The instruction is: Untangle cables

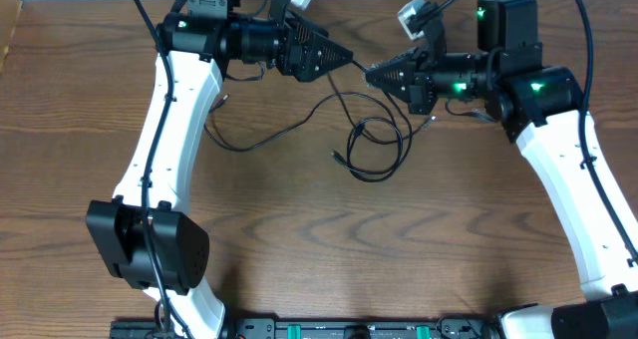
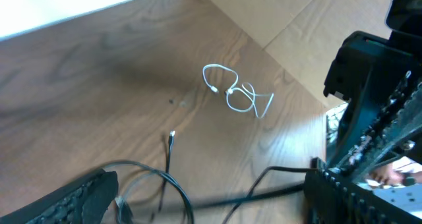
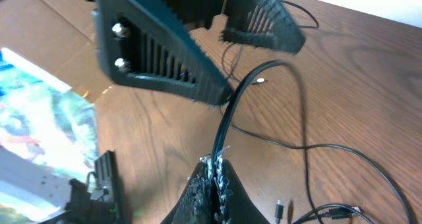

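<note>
Over the table (image 1: 299, 239), right gripper (image 3: 214, 184) clenched on a black cable (image 3: 227, 125), left gripper (image 1: 351, 57) released, fingers (image 2: 66, 197) spread wide beside it

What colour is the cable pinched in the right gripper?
Black. The cable shows best in the right wrist view.
</note>
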Motion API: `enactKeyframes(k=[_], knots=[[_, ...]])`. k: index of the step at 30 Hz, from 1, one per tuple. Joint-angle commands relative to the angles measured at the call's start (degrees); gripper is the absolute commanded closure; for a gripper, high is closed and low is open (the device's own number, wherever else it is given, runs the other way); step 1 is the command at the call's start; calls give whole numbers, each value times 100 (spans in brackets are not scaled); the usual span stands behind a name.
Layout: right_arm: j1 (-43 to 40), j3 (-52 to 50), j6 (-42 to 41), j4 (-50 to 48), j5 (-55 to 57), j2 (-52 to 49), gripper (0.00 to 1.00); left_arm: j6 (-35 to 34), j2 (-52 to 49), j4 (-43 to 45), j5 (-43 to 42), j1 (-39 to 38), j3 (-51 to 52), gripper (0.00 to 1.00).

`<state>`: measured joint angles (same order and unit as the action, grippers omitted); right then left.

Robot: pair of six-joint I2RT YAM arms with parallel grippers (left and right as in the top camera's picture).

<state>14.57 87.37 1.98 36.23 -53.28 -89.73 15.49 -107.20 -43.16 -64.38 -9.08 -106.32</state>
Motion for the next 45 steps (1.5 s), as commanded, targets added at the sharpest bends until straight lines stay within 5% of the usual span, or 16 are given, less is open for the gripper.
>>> enactKeyframes(k=[1,8,13,21,25,32,45], knots=[[-24,63,22,2,-555,-17,99,184,7,111,-57,26,-2,5],[-44,63,-282,-170,59,-46,99,188,7,-221,-190,-31,-2,7],[-170,63,-581,-590,498,-199,99,234,7,-713,-339,-39,-2,19],[-210,63,-664,-872,326,-511,99,293,7,-807,-1147,-76,-2,25],[-251,63,-688,-964,457,-511,99,289,7,-914,-289,-87,-2,26],[-684,994,-1180,-901,647,-369,99,-315,7,-1255,3021,-85,-2,26],[-745,3567,-1405,227,2011,-358,99,-378,4,-1252,3405,-87,20,26]])
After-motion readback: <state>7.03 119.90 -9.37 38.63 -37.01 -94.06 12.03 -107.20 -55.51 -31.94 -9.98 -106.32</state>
